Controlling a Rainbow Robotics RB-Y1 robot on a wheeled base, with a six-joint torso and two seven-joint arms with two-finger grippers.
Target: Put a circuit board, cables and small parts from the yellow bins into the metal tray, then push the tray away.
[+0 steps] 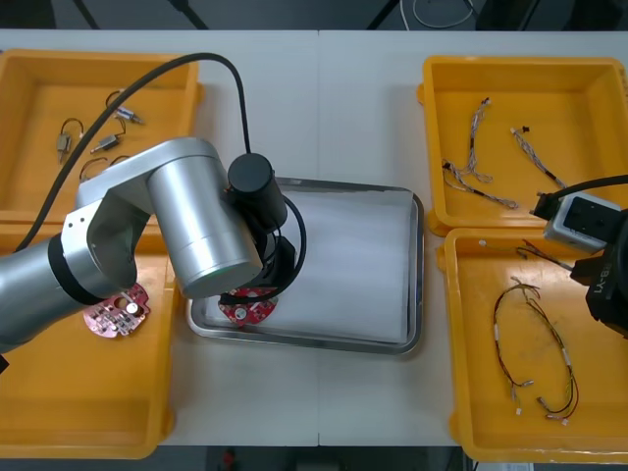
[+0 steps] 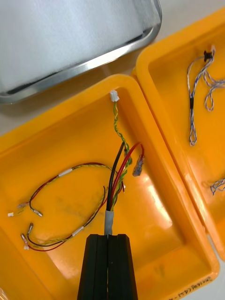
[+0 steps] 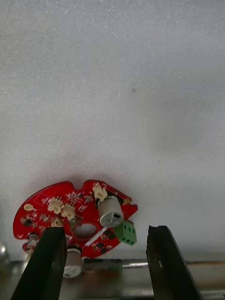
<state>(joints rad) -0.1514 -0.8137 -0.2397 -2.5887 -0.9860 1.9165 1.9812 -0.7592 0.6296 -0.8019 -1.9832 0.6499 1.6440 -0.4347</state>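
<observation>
A round red circuit board [image 3: 70,213] lies on the white inside of the metal tray [image 1: 412,294], in its front left corner [image 1: 250,311]. My left gripper [image 3: 105,243] hangs just over it, open, one finger at each side of the board's near edge. My right gripper [image 2: 108,236] is raised above the front right yellow bin [image 2: 154,220], shut on a red and yellow cable [image 2: 118,168] that also has a black strand. The cable's white plug [image 2: 114,96] rests against the bin's wall nearest the tray.
More red and yellow cable [image 1: 535,343] lies looped in the same bin. Twisted blue and white cables [image 1: 476,177] are in the back right bin [image 1: 520,69]. Small metal parts [image 1: 108,137] sit in the back left bin. A second circuit board [image 1: 116,312] lies in the front left bin.
</observation>
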